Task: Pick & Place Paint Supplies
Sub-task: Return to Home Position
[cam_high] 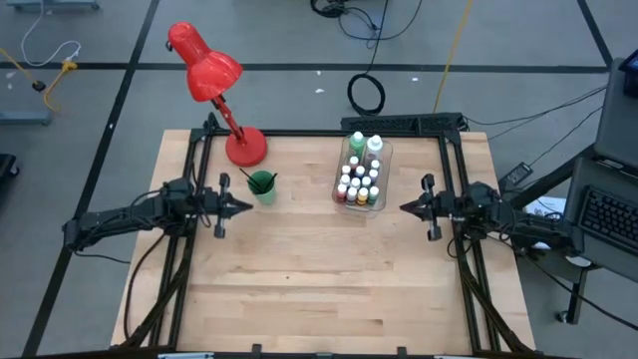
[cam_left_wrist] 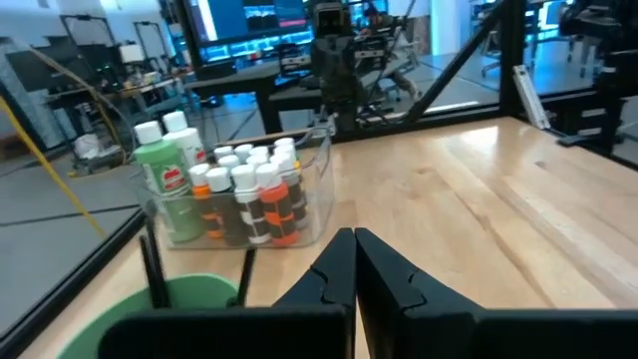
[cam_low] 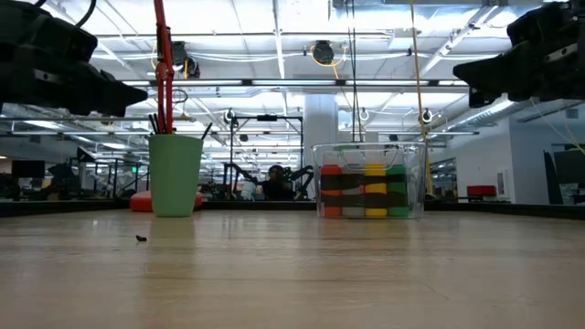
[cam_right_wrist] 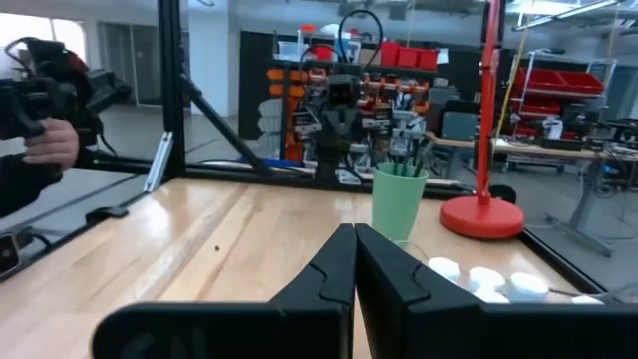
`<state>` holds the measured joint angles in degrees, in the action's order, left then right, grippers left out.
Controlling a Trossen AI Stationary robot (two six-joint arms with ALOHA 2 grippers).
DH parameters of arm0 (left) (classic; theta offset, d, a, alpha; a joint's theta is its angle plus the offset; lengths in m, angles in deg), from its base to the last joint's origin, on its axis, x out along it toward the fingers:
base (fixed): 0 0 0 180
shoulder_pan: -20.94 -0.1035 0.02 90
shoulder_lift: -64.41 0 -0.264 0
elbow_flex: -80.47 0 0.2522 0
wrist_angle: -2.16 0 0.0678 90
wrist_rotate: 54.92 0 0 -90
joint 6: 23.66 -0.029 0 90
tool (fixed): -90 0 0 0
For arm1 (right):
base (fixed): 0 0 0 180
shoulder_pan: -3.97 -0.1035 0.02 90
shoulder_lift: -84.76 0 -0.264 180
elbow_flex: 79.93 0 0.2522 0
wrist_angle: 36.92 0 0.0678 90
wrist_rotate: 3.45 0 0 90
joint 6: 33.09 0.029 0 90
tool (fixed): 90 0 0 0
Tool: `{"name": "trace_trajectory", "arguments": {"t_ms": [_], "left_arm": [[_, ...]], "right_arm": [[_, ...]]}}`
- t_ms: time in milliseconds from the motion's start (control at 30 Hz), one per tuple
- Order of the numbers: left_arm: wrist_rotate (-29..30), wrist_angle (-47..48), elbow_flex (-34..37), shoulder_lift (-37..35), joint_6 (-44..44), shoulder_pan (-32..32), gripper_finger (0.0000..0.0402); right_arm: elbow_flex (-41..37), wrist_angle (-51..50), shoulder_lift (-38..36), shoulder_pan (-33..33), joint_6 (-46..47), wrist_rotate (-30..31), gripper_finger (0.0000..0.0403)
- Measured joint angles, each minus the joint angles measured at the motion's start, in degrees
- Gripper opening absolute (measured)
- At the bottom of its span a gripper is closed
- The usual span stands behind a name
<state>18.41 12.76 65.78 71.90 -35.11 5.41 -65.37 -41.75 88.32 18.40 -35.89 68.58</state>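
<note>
High view: the left tool [cam_high: 239,206] points inward, just beside the cup [cam_high: 262,185]; the right tool [cam_high: 407,207] faces the bin [cam_high: 389,165] of bottles [cam_high: 359,179], near but apart.

Low view: both tools hang above cup and bin.

Left wrist: fingers [cam_left_wrist: 334,267] together, empty; brushes [cam_left_wrist: 152,267] stand upright in the cup.

Right wrist: fingers together, empty. Backing outward looks unobstructed for either arm.
</note>
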Motion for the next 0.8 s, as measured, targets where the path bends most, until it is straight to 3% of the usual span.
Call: {"name": "trace_trajectory", "arguments": {"t_ms": [433,700,800], "left_arm": [[0.7,-0.4,0.0,0.0,6.1,0.0,0.0012],[0.7,-0.7,0.0,0.0,5.8,0.0,0.0008],[0.7,-0.8,0.0,0.0,5.8,0.0,0.0018]], "right_arm": [[0.0,2.0,0.0,0.0,-0.9,-1.2,0.0],[0.0,3.3,0.0,0.0,1.4,12.0,0.0],[0.0,3.3,0.0,0.0,1.9,12.1,0.0]]}}
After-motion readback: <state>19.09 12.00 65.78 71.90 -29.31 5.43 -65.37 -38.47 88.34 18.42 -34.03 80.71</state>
